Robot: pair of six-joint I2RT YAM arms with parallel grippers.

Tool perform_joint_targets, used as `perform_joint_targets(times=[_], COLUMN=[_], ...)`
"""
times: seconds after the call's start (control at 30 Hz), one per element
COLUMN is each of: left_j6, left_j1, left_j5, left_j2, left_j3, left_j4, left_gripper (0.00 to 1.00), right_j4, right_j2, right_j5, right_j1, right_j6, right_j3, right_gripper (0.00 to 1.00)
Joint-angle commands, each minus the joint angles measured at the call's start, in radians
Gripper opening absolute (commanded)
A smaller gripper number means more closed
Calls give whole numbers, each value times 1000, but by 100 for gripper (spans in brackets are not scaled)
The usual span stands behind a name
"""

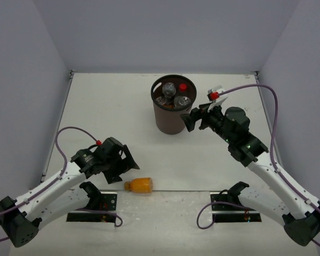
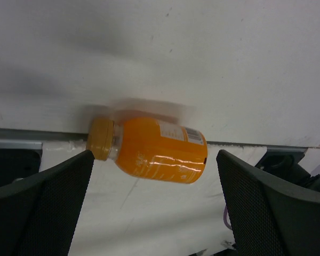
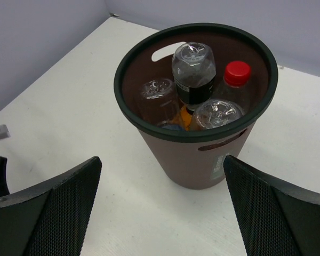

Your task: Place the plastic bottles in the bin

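Near the front edge of the table (image 1: 112,117), the left pincer (image 2: 154,160) hangs with its fingers spread wide and nothing between them. Just beyond it lies one stubby orange bottle (image 1: 139,185) on its side along a seam in the table, its cap turned toward that arm's base. It touches neither finger.

Farther back, the right pincer (image 1: 194,120) is also wide and empty, pointing at the bin (image 3: 194,136) from just beside its right wall. The bin stands upright toward the far middle of the table. Inside it are a red-capped bottle (image 3: 237,74), a clear bottle with a dark label (image 3: 193,69) bottom-up, and two more clear bottle bases (image 3: 157,90) (image 3: 216,113) — with a sliver of orange (image 3: 185,114) between them.
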Motion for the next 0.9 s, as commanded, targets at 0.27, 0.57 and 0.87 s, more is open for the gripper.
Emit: perform_joint_targets(times=[0.27, 0.57, 0.87], left_j6=[213, -52, -10], left_j1=[-196, -255, -209], left_j5=[-26, -323, -566], left_j2=[182, 161, 121], left_j3=[137, 185, 263], left_j4=[184, 41, 90], left_gripper=[100, 100, 100], right_j4=[46, 81, 43], right_j2=[25, -75, 40], right_j5=[53, -377, -461], right_j1=[0, 64, 403], right_j6=[-6, -244, -353], right_j3=[-53, -143, -191], right_gripper=[99, 99, 99])
